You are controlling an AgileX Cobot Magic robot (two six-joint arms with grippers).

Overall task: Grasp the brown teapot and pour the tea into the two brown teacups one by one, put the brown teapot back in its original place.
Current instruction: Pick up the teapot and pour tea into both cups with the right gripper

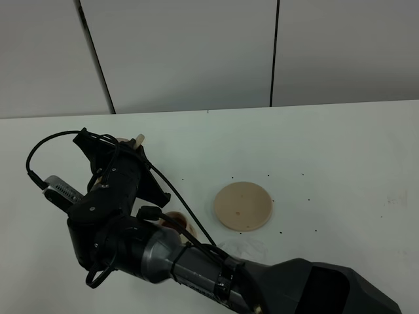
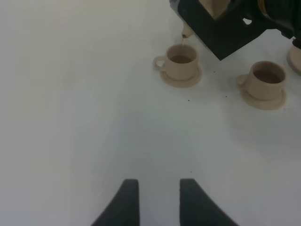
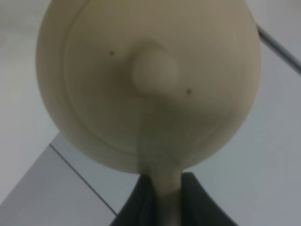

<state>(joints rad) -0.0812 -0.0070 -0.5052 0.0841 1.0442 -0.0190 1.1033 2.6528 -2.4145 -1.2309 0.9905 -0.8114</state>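
**Mia:** Where is the brown teapot [image 3: 150,94]?

**Ben:** Up in the air, tipped over. The right claw [image 3: 165,186] has it. Its two dark fingers [image 3: 138,207] are squeezed tight on the straight handle [image 3: 162,169], one on each side.

**Mia:** Which way does it lean?

**Ben:** Its spout [image 2: 186,32] points down, right over the first teacup [image 2: 181,63]. A thin bit of tea seems to hang from the tip (it is blurry, so I am not sure).

**Mia:** And the second teacup [image 2: 267,80]?

**Ben:** It sits beside the first one, a little apart, on its own small saucer [image 2: 263,101]. Both cups stand up straight and look brown inside.

**Mia:** Where does the arm come from?

**Ben:** In the high view the right arm [image 1: 196,261] reaches across the white table [image 1: 340,150] to the left side. It hides most of the teapot there, so only small bits of it poke out.

**Mia:** What about the big round saucer [image 1: 243,205]?

**Ben:** It lies flat near the middle of the table, well apart from the teapot.

**Mia:** And the left claw [image 2: 159,182]?

**Ben:** It is open. Its two fingers stand apart with only the white table between them, and it has hold of nothing. The cups are out in front of it, not touching it
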